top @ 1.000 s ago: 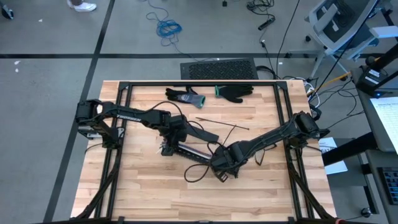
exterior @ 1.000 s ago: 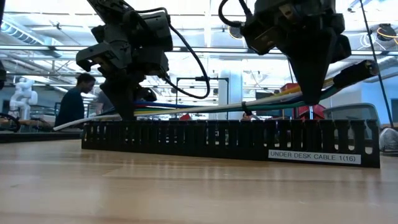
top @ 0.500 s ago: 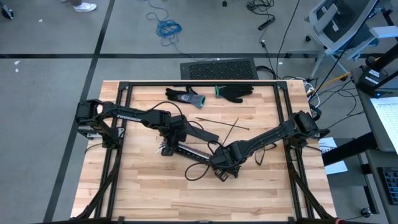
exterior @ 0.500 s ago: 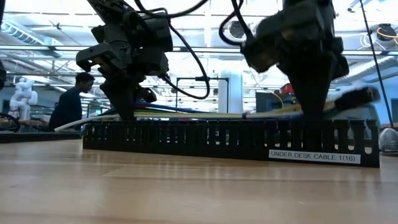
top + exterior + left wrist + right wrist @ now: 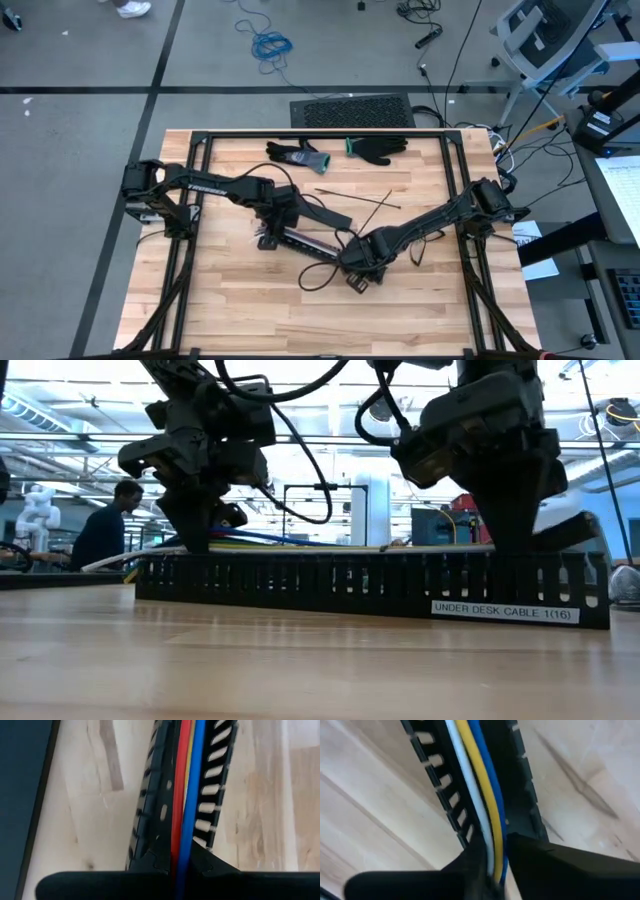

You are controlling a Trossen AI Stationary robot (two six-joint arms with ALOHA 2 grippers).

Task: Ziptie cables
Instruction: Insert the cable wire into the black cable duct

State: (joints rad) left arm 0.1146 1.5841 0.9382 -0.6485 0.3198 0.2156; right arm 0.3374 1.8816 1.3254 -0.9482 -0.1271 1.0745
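Cables point(image 5: 184, 795) run along the inside of a black slotted duct point(image 5: 370, 585) lying near the middle of the worktop point(image 5: 250, 300), pinched at one end by the robot's left gripper. Left gripper point(image 5: 182, 865) clamps the red, yellow and blue wires at the duct's left end; right gripper point(image 5: 492, 860) is opening around white, yellow and blue strands at its right end. Risk appears to lie in tension: a pull from either arm could drag the light duct across the wood or lift wires out through the slots. A thin tie point(image 5: 375, 208) lies well apart toward the far edge, beside two gloves point(image 5: 335, 151), so freeing a gripper to fetch it may let the bundle spring loose.
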